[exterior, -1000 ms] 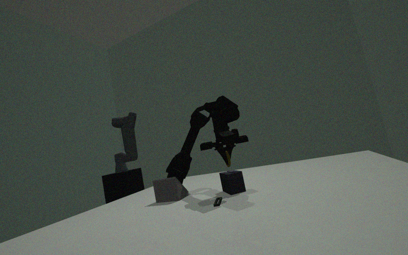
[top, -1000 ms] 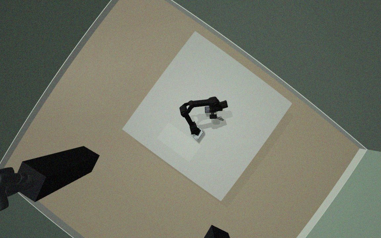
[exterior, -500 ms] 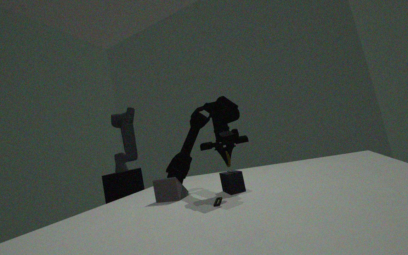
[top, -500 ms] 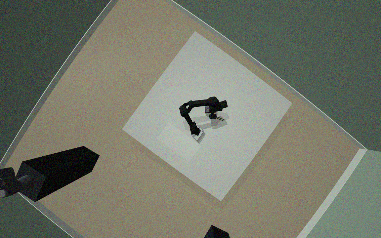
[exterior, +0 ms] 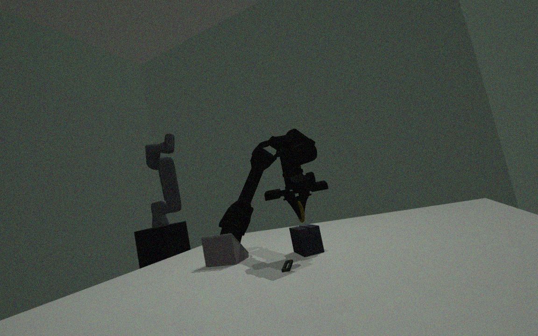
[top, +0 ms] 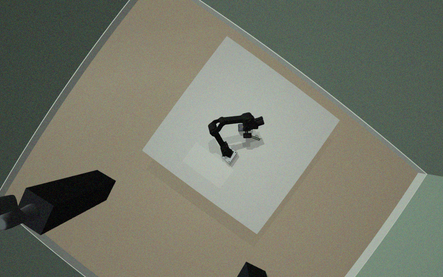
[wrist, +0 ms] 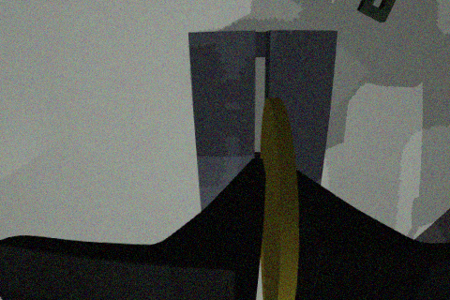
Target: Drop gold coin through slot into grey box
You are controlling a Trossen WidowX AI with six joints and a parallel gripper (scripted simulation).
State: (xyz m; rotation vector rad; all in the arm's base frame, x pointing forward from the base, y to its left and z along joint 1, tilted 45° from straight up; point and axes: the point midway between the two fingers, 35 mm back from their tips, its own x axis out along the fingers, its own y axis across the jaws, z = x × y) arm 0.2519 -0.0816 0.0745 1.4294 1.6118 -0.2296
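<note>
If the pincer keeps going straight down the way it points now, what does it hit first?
The grey box lid: the pincer, shut on the coin, points down at it. The coin's edge leads and looks close to the slot, perhaps slightly beside it; depth is unclear.

Dull green walls (exterior: 388, 83) close the room, two of them meeting at a corner on the exterior view's right. From above, a tan floor (top: 95, 137) with a pale border strip carries a square white table top (top: 250, 85), whose surface spreads below the fingers. Light is dim; soft grey shadows lie on the white surface under and beside the fingers. A black block (top: 68, 197) stands far off on the floor.
</note>
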